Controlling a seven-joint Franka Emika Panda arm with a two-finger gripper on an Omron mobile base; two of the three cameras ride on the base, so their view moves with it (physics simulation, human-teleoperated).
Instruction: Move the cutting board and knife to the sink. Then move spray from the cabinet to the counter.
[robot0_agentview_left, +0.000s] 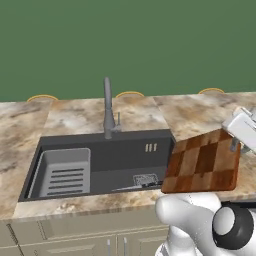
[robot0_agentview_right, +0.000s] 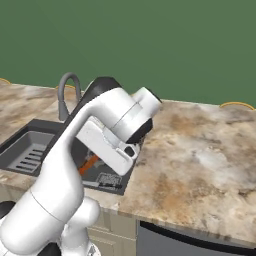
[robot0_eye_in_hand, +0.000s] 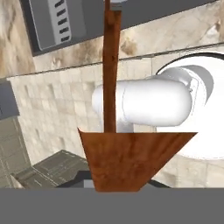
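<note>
My gripper (robot0_agentview_left: 234, 145) is shut on the right edge of the checkered wooden cutting board (robot0_agentview_left: 202, 162). The board hangs tilted above the counter (robot0_agentview_left: 200, 115), its left end reaching over the right rim of the dark sink (robot0_agentview_left: 125, 155). In the hand view the cutting board (robot0_eye_in_hand: 131, 162) runs edge-on away from the hidden fingertips. From the right base view just an orange-brown sliver of the board (robot0_agentview_right: 89, 164) peeks out under the hand. A slim grey thing, seemingly the knife (robot0_agentview_left: 127, 188), lies on the sink floor. The spray is out of view.
A light grey ribbed basket (robot0_agentview_left: 65, 172) fills the sink's left half, and a tall grey faucet (robot0_agentview_left: 107, 110) stands behind the basin. Drawer fronts (robot0_agentview_left: 75, 235) run below the counter edge. Marbled counter (robot0_agentview_right: 200, 150) stretches right of the sink.
</note>
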